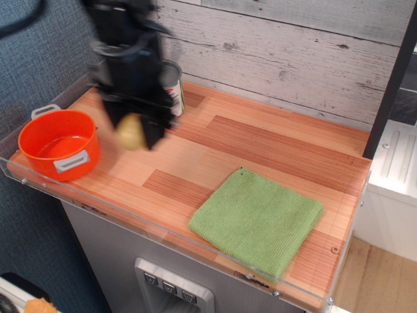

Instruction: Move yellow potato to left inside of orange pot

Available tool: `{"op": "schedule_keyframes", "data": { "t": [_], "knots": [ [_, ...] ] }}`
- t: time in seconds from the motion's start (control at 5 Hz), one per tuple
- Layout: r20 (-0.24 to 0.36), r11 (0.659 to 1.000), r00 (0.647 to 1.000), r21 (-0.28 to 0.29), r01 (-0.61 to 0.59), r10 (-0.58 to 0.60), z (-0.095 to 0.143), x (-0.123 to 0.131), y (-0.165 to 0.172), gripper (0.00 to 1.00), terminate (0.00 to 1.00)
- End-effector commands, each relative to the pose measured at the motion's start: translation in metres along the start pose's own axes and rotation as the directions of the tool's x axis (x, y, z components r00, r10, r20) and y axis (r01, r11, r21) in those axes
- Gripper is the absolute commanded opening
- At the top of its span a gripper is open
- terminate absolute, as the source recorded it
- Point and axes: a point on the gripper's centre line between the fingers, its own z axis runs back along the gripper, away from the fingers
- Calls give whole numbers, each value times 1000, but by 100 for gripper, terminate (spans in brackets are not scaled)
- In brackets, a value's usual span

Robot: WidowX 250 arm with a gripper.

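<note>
My gripper (135,132) is shut on the yellow potato (131,132) and holds it in the air above the wooden counter, just right of the orange pot (58,144). The potato is pale yellow and oval, and shows between the black fingers. The pot stands at the counter's front left corner, empty, with grey loop handles. The arm is blurred by motion.
A silver tin can (173,89) with a striped label stands behind the gripper, partly hidden by the arm. A green cloth (257,220) lies flat at the front right. A clear plastic rim (163,231) runs along the counter's front and left edges.
</note>
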Motion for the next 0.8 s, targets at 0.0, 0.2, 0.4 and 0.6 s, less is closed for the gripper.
{"op": "schedule_keyframes", "data": {
  "t": [0.0, 0.2, 0.4, 0.6],
  "knots": [
    [54, 962, 961, 26, -272, 271, 5, -14, 56, 0, 0],
    [56, 945, 945, 52, -324, 321, 5, -16, 70, 0, 0],
    [22, 920, 925, 96, -379, 379, -5, -21, 85, 0, 0],
    [0, 905, 910, 104, -412, 415, -13, -27, 94, 0, 0]
  ]
}}
